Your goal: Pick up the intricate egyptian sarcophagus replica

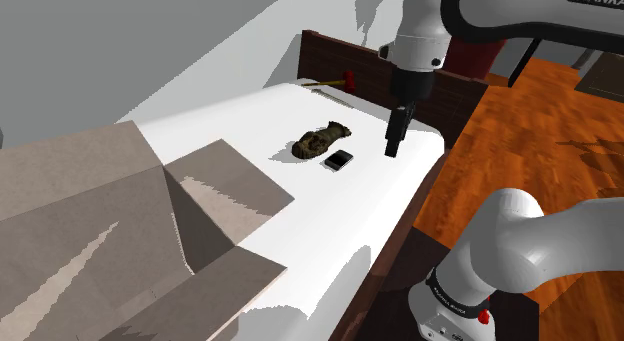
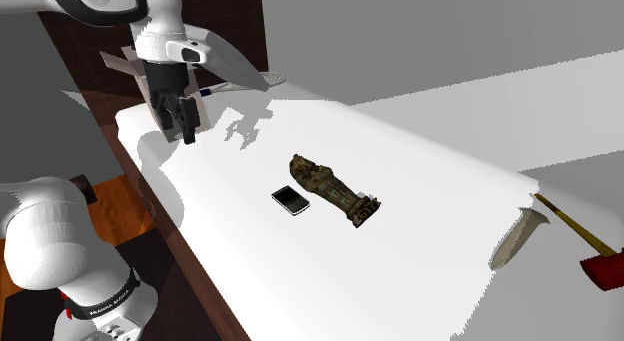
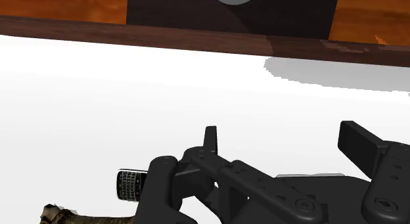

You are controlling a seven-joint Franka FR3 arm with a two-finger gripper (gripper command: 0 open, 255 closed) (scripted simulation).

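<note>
Sarcophagus [image 1: 320, 141] lies flat near the middle of the white surface [image 1: 300, 219], with a phone [image 1: 339, 160] just beside it, so a top-down grasp across its narrow width looks sensible. The gripper [image 1: 393, 146] hangs above the surface near its edge, apart from both. Its fingers are spread and empty, probably ready to approach without knocking the phone.

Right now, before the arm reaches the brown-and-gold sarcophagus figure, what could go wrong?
The small black phone lies close beside the brown-and-gold sarcophagus figure, so a descending finger could hit it. The black end effector hovers well off to one side; a misaligned approach across the figure's uneven body might let it slip.
</note>
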